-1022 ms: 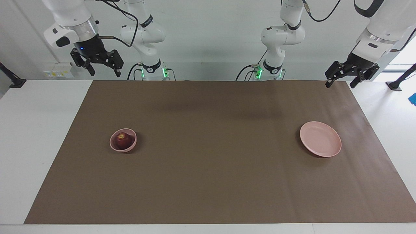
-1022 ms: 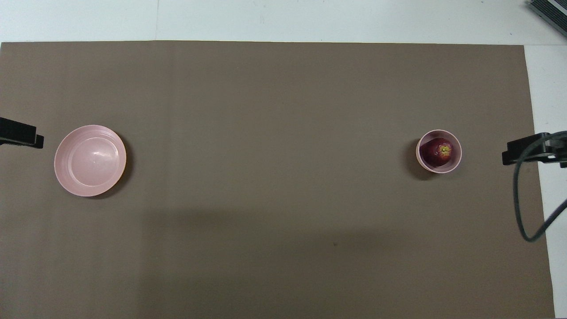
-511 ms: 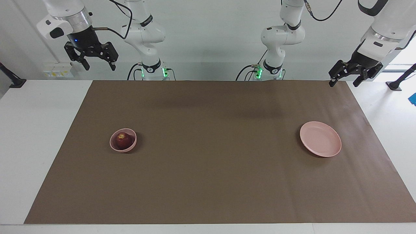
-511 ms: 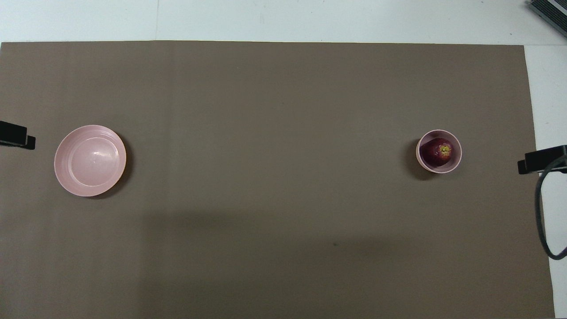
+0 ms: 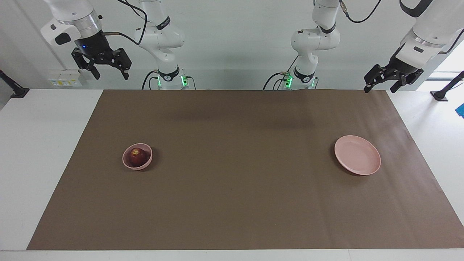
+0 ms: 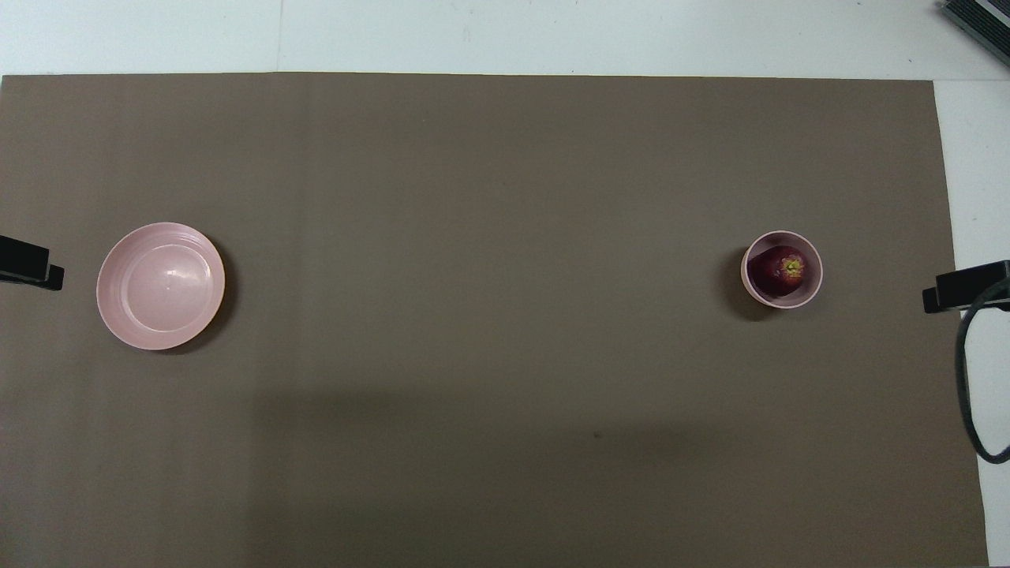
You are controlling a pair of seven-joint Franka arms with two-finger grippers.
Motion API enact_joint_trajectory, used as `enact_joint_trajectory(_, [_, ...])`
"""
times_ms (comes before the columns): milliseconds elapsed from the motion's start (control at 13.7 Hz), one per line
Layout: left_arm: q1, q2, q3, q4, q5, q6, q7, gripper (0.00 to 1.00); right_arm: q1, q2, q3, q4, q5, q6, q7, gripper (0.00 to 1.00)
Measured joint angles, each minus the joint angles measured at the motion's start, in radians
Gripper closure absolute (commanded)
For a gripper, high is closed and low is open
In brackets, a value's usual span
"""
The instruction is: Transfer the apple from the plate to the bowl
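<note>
Resting inside the bowl [image 5: 137,156] at the right arm's end, the apple [image 5: 137,156] has left the plate [image 5: 357,160] bare — right gripper [image 5: 107,73] nearer, raised, jaws apart; left gripper [image 5: 380,84] raised, jaws apart.

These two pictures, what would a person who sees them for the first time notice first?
The eye goes first to the dark red apple, which lies in the small pink bowl on the brown mat, toward the right arm's end of the table. The wide pink plate lies bare toward the left arm's end. The right gripper and the left gripper both hang open, raised, over the left and right ends of the mat, holding nothing.
</note>
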Motion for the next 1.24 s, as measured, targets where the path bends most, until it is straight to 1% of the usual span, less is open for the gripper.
enact_joint_trajectory(1241, [0.0,-0.002,-0.001,0.0,0.0,-0.008,0.0,0.0,-0.002,-0.001,-0.007,0.0,-0.011,0.0,-0.001,0.0])
